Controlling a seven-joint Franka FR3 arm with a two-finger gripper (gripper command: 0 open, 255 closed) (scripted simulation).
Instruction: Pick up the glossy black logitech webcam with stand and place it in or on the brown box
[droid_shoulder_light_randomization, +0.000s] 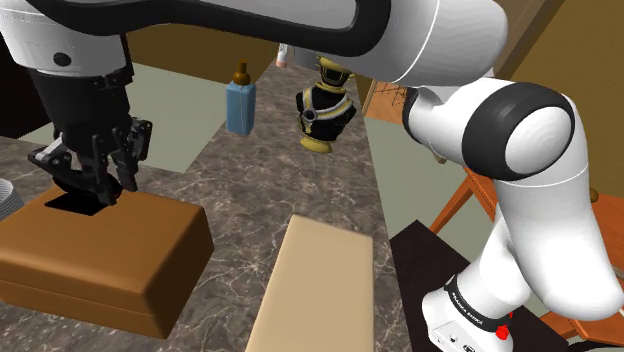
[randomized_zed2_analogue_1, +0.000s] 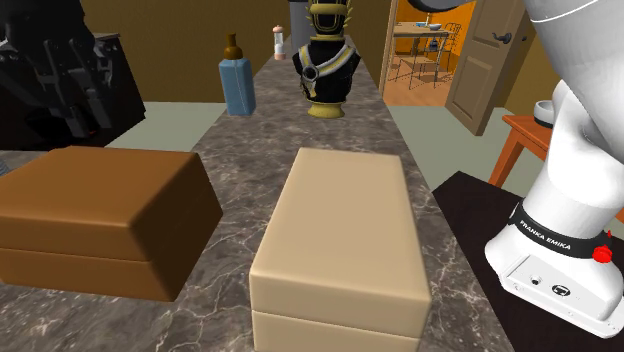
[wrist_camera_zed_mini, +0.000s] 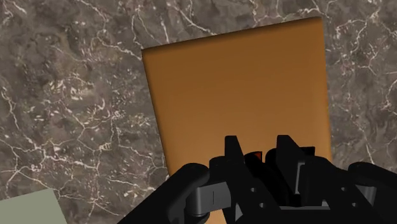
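The brown box (droid_shoulder_light_randomization: 110, 250) lies on the dark marble counter (droid_shoulder_light_randomization: 250, 190) at the shoulder view's lower left. My gripper (droid_shoulder_light_randomization: 95, 172) hangs just above the box's far left corner, shut on the glossy black webcam (droid_shoulder_light_randomization: 73, 192), whose lower part sits close over the lid. In the wrist view the webcam (wrist_camera_zed_mini: 254, 167) is a black shape with a small red dot, clasped between the fingers over the brown box (wrist_camera_zed_mini: 235, 89). The second exterior view has the gripper (randomized_zed2_analogue_1: 60, 85) as a dark mass above and behind the brown box (randomized_zed2_analogue_1: 100, 200).
A beige box (droid_shoulder_light_randomization: 310, 290) lies beside the brown one, toward the stand. Farther along the counter stand a blue bottle (droid_shoulder_light_randomization: 240, 100) and a black-and-gold bust (droid_shoulder_light_randomization: 325, 110). An orange table (randomized_zed2_analogue_1: 520, 140) and an open door (randomized_zed2_analogue_1: 490, 60) are beyond the counter.
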